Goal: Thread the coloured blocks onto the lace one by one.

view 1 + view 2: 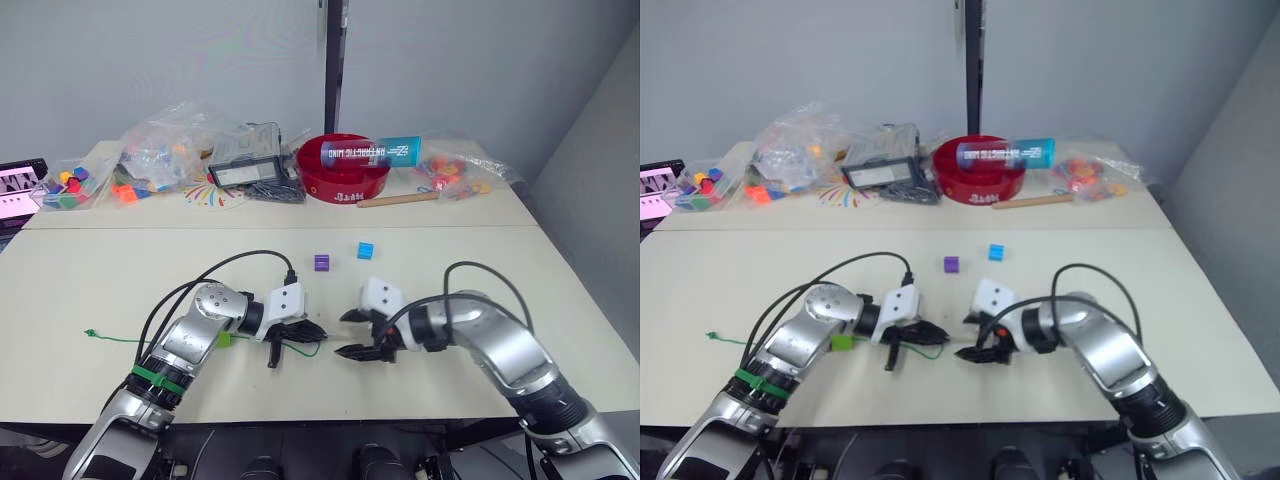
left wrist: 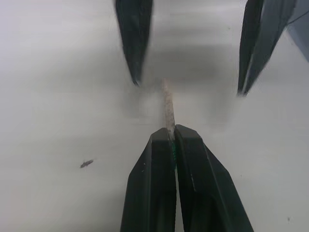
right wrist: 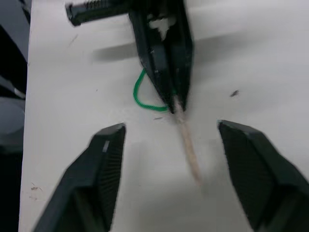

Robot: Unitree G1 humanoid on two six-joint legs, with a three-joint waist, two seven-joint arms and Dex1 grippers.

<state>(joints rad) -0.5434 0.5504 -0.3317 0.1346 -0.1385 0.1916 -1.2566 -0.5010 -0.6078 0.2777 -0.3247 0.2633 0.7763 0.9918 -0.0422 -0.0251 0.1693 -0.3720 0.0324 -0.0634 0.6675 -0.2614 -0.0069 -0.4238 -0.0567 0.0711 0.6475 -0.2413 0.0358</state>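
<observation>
On the table, the left gripper [image 2: 171, 137] pinches the green lace [image 3: 145, 99] behind its pale tip [image 3: 188, 145], which points between the right gripper's [image 3: 166, 166] wide-open fingers. A cylinder [image 1: 370, 153] lies across a red bowl [image 1: 345, 180]

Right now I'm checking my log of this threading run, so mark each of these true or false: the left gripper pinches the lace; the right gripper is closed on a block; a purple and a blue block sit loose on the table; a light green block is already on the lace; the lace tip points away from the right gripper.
1. The left gripper pinches the lace: true.
2. The right gripper is closed on a block: false, its fingers are spread and hold nothing.
3. The purple block and the blue block sit loose on the table: true.
4. A light green block is on the lace: it lies on the cord's line beside the left arm; whether it is threaded cannot be seen.
5. The lace tip points away from the right gripper: false, it reaches between that gripper's fingers.
</observation>
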